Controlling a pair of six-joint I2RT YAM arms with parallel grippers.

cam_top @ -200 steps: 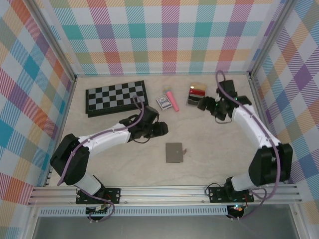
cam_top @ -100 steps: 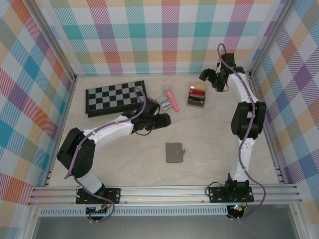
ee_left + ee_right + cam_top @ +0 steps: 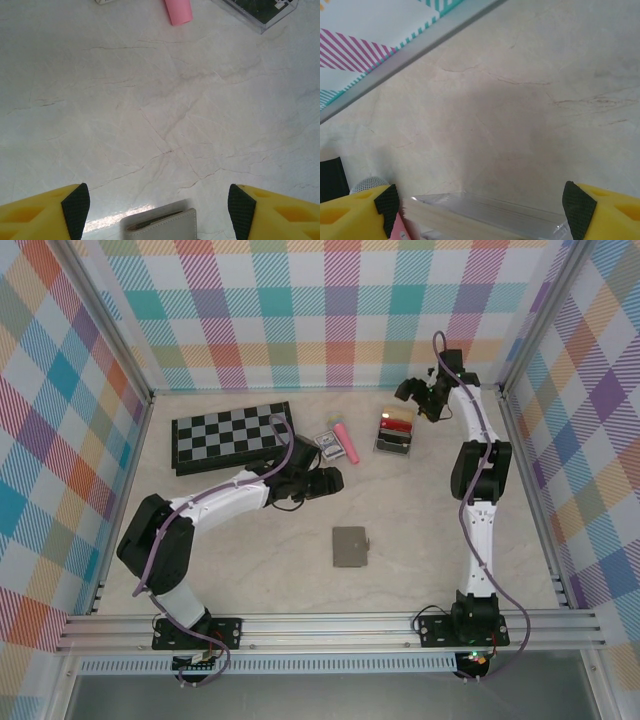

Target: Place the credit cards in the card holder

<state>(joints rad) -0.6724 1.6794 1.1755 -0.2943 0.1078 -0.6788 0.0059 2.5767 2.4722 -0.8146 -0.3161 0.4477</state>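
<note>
Looking at the table from above, I judge that the task is only at its beginning. The credit cards (image 3: pixel 397 423) stand together in a small clear rack (image 3: pixel 391 446) at the far right of the table, yellow, red and dark ones. I see no card outside of it. The card holder (image 3: pixel 350 546) lies flat in the middle of the table, nearer to the arm bases and well apart from the rack. It looks closed, and I cannot see any card in it.

The right gripper (image 3: pixel 482 202) hangs just above the rack, with its fingers spread wide and nothing between them. In the right wrist view the top edge of the rack is directly below the fingers. The left gripper (image 3: pixel 158 200) is also wide and empty, above the bare table (image 3: pixel 165 115), between a chessboard (image 3: pixel 232 436) and the card holder.

So nothing is done yet. What is left is to grasp each card, carry it to the holder and slide it in.
</note>
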